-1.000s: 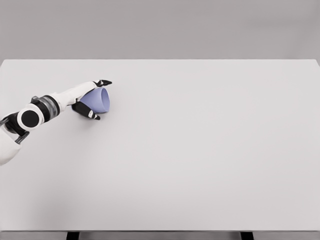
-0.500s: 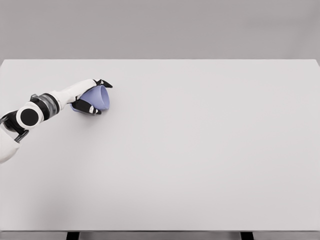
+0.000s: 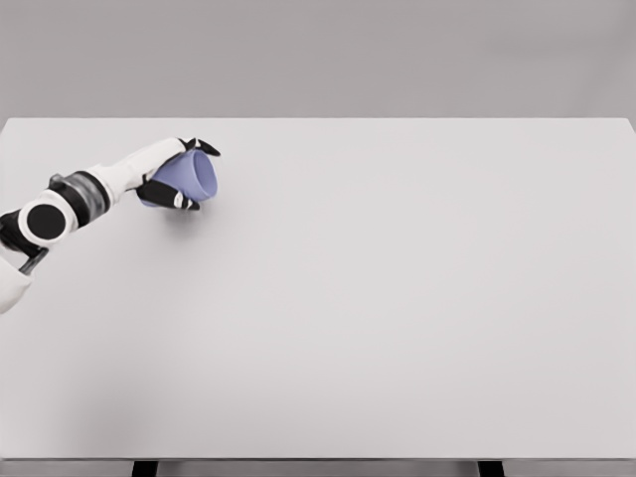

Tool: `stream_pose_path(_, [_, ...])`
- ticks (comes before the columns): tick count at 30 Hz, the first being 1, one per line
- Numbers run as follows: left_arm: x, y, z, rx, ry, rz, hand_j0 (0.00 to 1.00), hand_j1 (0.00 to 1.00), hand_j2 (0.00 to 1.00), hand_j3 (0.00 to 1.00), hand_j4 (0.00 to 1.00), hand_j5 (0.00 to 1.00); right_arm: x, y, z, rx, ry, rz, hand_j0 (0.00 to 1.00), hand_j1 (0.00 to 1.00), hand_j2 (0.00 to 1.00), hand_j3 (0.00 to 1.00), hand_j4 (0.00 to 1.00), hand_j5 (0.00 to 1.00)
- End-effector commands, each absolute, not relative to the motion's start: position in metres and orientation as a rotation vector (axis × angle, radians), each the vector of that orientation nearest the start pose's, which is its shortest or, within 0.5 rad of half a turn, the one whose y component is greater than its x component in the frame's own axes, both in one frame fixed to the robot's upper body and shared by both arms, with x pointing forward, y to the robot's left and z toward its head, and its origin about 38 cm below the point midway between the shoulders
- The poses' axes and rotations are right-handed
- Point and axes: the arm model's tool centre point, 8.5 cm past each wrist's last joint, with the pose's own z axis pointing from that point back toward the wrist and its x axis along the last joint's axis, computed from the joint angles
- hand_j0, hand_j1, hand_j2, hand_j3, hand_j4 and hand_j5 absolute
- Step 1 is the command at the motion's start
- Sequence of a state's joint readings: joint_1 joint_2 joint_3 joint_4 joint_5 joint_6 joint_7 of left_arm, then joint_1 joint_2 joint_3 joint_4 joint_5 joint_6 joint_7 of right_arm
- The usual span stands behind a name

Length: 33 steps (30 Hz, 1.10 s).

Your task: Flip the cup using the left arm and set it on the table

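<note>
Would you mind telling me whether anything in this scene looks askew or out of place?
Only the cup: it lies tilted on its side in the left hand, mouth facing right, over the far left of the table. That fits a flip under way. No spill or damage shows.

Cup [image 3: 195, 179] base behind robot hand [image 3: 171, 179].

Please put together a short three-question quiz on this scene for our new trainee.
1. True or false: the left hand grasps the cup.
2. Which way does the cup's opening face? A) straight down B) toward the picture's right C) toward the arm
3. Fill in: the right arm is ____ in the head view.

Key: 1 true; 2 B; 3 not visible. The cup appears slightly raised over the table.
</note>
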<state>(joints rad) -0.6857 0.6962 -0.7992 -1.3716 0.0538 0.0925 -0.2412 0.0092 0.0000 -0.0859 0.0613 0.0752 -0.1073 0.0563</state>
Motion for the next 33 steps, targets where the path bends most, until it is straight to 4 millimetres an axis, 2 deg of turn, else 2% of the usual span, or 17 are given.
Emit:
stream_pose_path(1, [0.481,0.284,0.174,0.286,-1.334,-1.193,0.78,0.78,0.78,0.78,0.78,0.78,-0.016,-0.265,-0.261,-0.026,-0.038,-0.008,1.00,1.00,1.00,1.00,1.00,1.00])
stream_pose_path(7, [0.485,0.288,0.186,0.256,-1.383,-1.129,0.78,0.78,0.78,0.78,0.78,0.78,-0.016,-0.265,-0.261,-0.026,-0.038,-0.008,1.00,1.00,1.00,1.00,1.00,1.00])
stream_pose_path(10, [0.486,0.290,0.200,0.235,-1.431,-1.082,0.78,0.78,0.78,0.78,0.78,0.78,-0.016,-0.265,-0.261,-0.026,-0.038,-0.008,1.00,1.00,1.00,1.00,1.00,1.00])
stream_pose_path(13, [0.484,0.286,0.204,0.191,-1.455,-1.054,0.79,0.79,0.79,0.79,0.79,0.79,-0.016,-0.265,-0.261,-0.026,-0.038,-0.008,1.00,1.00,1.00,1.00,1.00,1.00])
stream_pose_path(22, [0.478,0.297,0.201,0.108,-1.508,-0.927,0.79,0.79,0.79,0.79,0.79,0.79,-0.016,-0.265,-0.261,-0.026,-0.038,-0.008,1.00,1.00,1.00,1.00,1.00,1.00])
stream_pose_path(24, [0.480,0.290,0.200,0.087,-1.522,-0.907,0.79,0.79,0.79,0.79,0.79,0.79,-0.016,-0.265,-0.261,-0.026,-0.038,-0.008,1.00,1.00,1.00,1.00,1.00,1.00])
stream_pose_path(28, [0.477,0.291,0.194,0.064,-1.533,-0.858,0.79,0.79,0.79,0.79,0.79,0.79,-0.016,-0.265,-0.261,-0.026,-0.038,-0.008,1.00,1.00,1.00,1.00,1.00,1.00])
stream_pose_path(33, [0.476,0.293,0.196,0.033,-1.560,-0.818,0.80,0.80,0.80,0.80,0.80,0.80,-0.016,-0.265,-0.261,-0.026,-0.038,-0.008,1.00,1.00,1.00,1.00,1.00,1.00])
